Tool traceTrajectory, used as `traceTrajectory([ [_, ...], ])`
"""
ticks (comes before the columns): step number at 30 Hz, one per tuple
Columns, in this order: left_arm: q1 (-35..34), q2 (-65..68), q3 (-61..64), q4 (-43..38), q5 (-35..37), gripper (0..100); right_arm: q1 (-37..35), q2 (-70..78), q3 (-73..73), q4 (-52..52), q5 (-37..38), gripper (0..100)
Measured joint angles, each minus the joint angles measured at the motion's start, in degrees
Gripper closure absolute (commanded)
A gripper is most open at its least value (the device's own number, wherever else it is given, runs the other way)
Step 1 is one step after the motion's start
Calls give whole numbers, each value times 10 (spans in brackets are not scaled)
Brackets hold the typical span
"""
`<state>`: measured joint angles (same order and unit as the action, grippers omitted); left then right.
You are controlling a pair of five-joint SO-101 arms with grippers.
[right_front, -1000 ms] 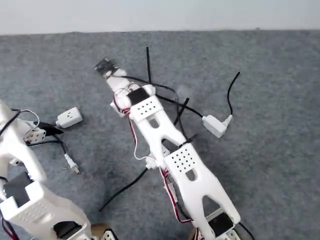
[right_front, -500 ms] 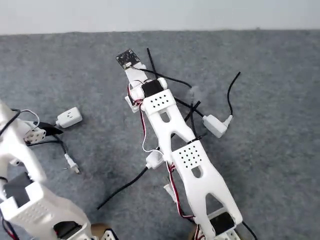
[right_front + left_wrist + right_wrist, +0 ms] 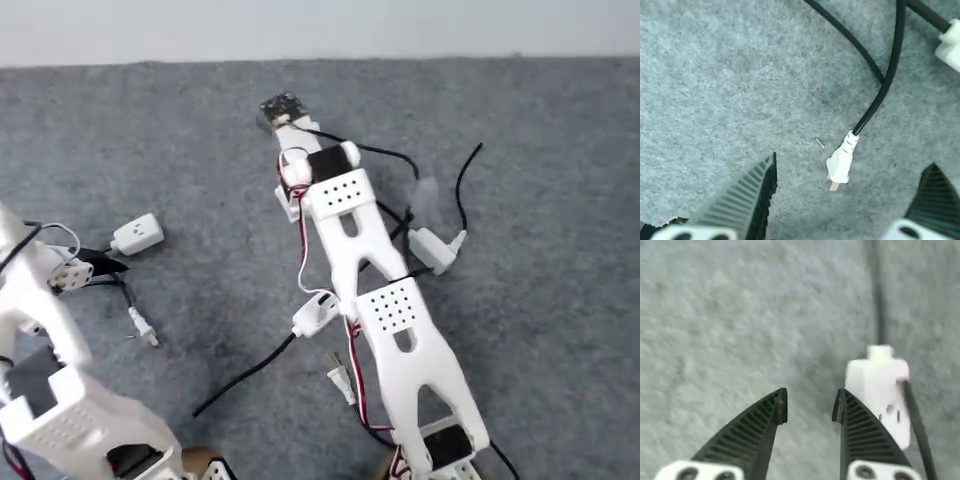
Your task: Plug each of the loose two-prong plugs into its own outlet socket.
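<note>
In the left wrist view a white two-prong plug [image 3: 840, 162] on a black cable lies on the grey carpet, and my left gripper [image 3: 840, 200] hangs open above it. From above, this plug [image 3: 143, 328] lies near a white outlet socket [image 3: 138, 234]. My right gripper [image 3: 810, 407] is open with nothing in it, just beside another white socket [image 3: 879, 390], which lies at the right [image 3: 432, 249] in the high view. A second loose plug [image 3: 340, 378] lies beside the right arm [image 3: 385, 300].
Another white block on a black cable [image 3: 315, 312] lies left of the right arm's elbow. Black cables [image 3: 460, 190] loop across the carpet near the right socket. A wall edge [image 3: 320, 58] runs along the back. The left arm [image 3: 45, 300] stands at the lower left.
The right arm has swung to the right, uncovering the white block and the second plug beside it. The left arm has not moved.
</note>
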<state>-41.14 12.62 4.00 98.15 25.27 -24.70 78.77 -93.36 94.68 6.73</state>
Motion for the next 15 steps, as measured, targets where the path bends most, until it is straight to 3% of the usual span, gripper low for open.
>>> traceTrajectory([
  [15,0,0,0,0,0,588,41,-77,-1,57,0,840],
])
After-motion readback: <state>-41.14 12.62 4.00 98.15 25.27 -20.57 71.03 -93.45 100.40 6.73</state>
